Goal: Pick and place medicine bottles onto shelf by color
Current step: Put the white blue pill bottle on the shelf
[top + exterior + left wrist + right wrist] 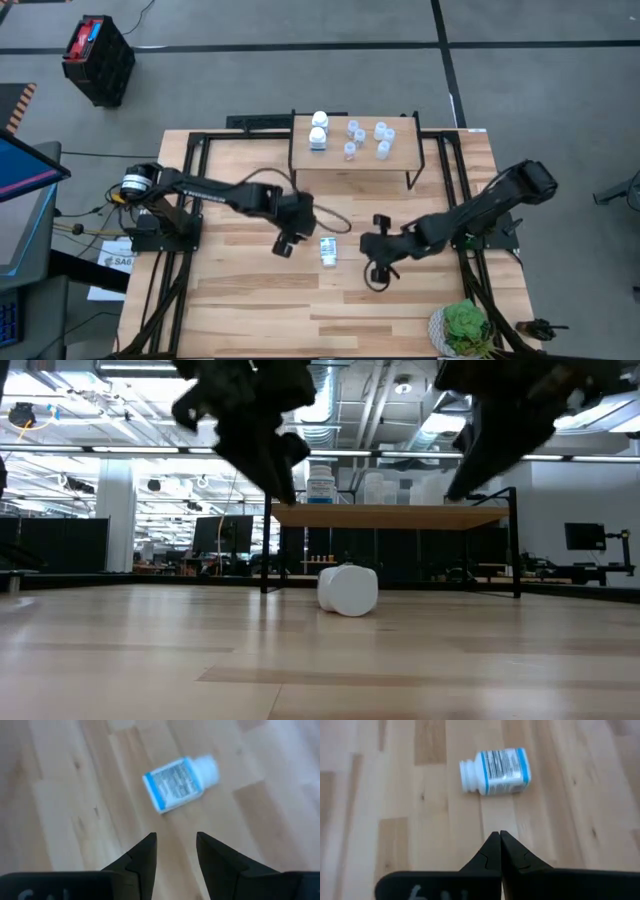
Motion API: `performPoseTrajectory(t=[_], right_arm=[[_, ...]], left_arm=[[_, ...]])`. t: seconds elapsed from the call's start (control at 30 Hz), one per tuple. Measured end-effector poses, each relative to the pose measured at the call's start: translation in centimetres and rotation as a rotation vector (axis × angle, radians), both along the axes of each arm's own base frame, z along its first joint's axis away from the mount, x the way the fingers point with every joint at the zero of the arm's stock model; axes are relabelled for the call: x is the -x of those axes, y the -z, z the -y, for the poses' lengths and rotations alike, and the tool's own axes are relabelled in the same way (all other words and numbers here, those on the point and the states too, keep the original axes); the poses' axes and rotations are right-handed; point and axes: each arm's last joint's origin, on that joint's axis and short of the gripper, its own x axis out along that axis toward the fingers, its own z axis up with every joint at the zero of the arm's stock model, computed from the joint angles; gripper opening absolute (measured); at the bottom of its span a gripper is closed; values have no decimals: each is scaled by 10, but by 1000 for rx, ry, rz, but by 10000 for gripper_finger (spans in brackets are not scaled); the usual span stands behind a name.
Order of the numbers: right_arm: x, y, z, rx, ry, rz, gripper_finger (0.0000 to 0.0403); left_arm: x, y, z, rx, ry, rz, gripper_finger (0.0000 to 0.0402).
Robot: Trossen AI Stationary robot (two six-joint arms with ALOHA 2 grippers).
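— Where does the loose bottle lie?

— A chunky white medicine bottle with a blue-edged printed label (328, 251) lies on its side on the pale wooden surface (250, 300), between the two arms, touched by neither.

— And the left hand?

— The left arm's dark two-finger hand (283, 243) hangs just beside the bottle, above the wood. Its fingers (145, 855) stand partly apart with bare wood showing in the gap; nothing is between them. The bottle sits a little beyond the tips.

— The right one?

— The right arm's dark hand (377, 272) hovers on the bottle's other side, a little farther off. Its two fingers (490, 852) are pressed together tip to tip, holding nothing.

— What is on the shelf?

— The low light-wood shelf on thin black legs (400, 162) stands at the far edge of the surface. Two white bottles (319, 130) stand upright together at its left end. A loose group of small translucent pale bottles (367, 138) stands near the middle, apart from the white pair.

— Anything else?

— A green potted plant (465, 326) sits at the near right corner, well apart from the bottle.
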Motion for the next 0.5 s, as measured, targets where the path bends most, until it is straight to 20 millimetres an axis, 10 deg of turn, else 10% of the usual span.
performPoseTrajectory(t=[0.5], right_arm=[[-35, 40, -15, 9, -8, -1, 8]], left_arm=[[-2, 29, 17, -140, 13, 139, 120]])
